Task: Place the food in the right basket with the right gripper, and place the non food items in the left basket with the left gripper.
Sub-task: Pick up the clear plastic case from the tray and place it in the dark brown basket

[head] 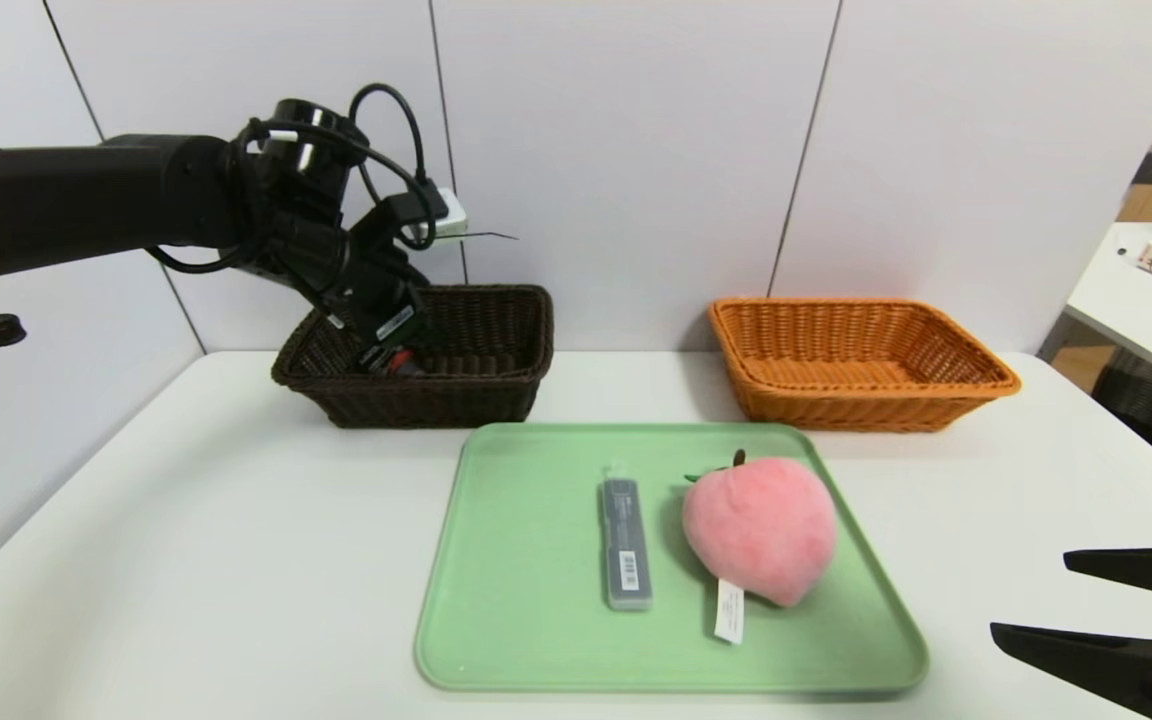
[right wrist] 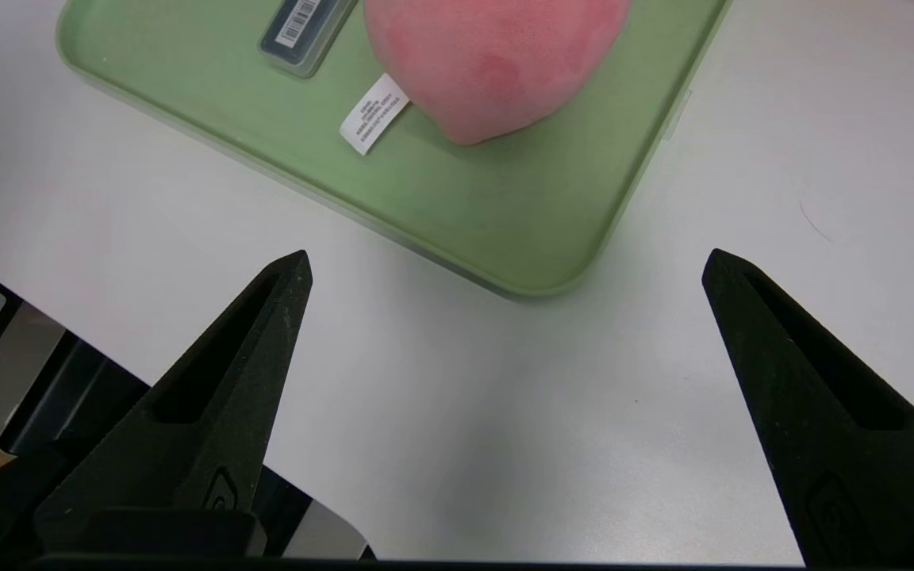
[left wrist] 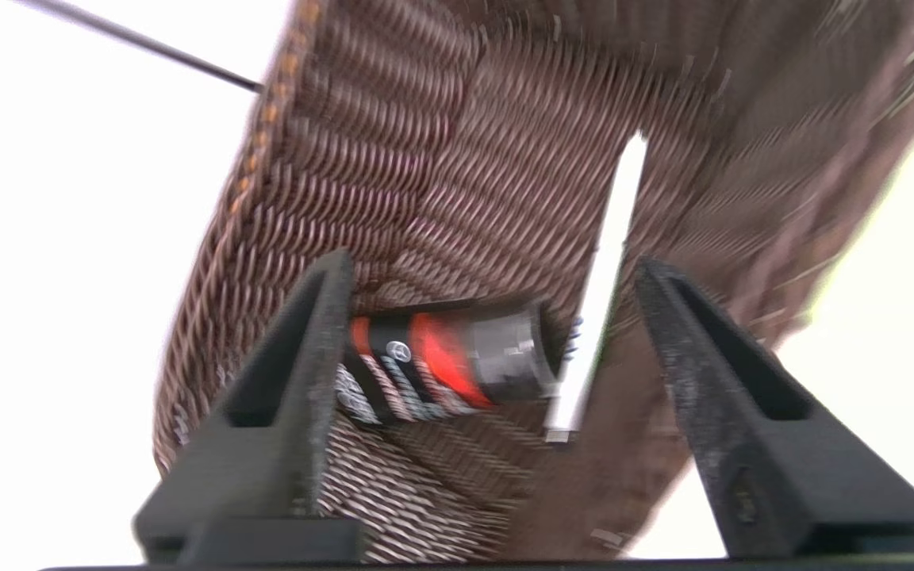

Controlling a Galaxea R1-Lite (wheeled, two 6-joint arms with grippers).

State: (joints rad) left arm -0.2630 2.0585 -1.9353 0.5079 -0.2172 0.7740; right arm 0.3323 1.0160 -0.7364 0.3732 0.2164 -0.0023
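Spanning basket, left gripper empty, fingers wide; right gripper likewise, beside tray

No actual words are coming through legibly for me, but a small circled emblem is showing on the black-and-red cylinder in the dark basket, left of centre in the head view. Lower centre, the slim grey case is sporting a barcode, while the pink plush's white tag is carrying tiny unreadable print.
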